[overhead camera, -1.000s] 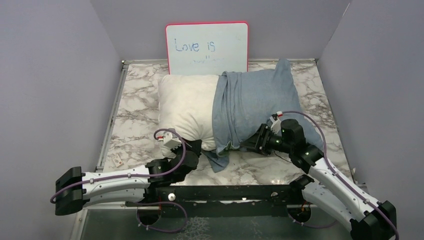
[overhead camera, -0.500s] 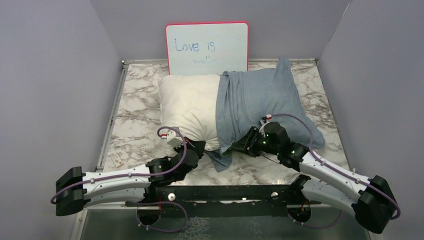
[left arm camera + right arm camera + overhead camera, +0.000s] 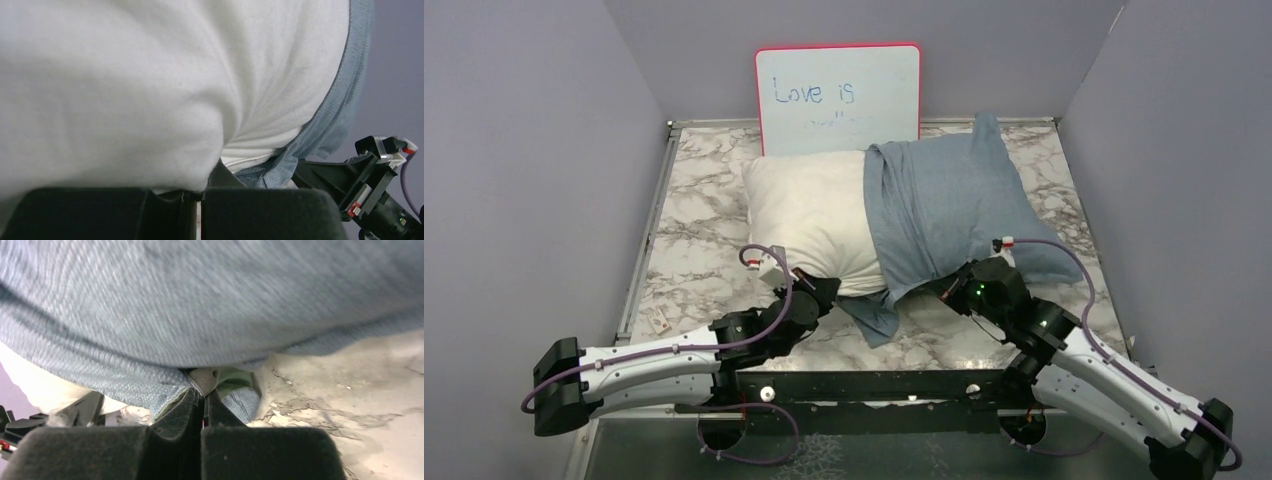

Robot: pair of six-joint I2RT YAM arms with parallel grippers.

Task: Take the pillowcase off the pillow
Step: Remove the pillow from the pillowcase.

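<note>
The pillow (image 3: 809, 220) lies with its long axis running left to right across the tabletop (image 3: 704, 240), just beyond both end effectors. The pillowcase (image 3: 959, 195) covers only the half beyond the right end effector (image 3: 946, 283). Its open mouth sits about midway between the two end effectors and faces the left one, and a loose flap droops onto the tabletop between them.

The left end effector (image 3: 821, 290) is closed on a pinch of white pillow fabric at the near edge. Bare pillow lies directly ahead of it, and the blue hem is just to its right. The right end effector is closed on the pillowcase close to the hem, also at the near edge. The cloth is bunched in its grip and an olive lining shows.

The pillowcase therefore has to slide off to the right, along the long axis and away from the left end effector. The right arm is the nearer one to the cloth and looks placed to pull. The left arm seems placed to anchor the pillow.
</note>
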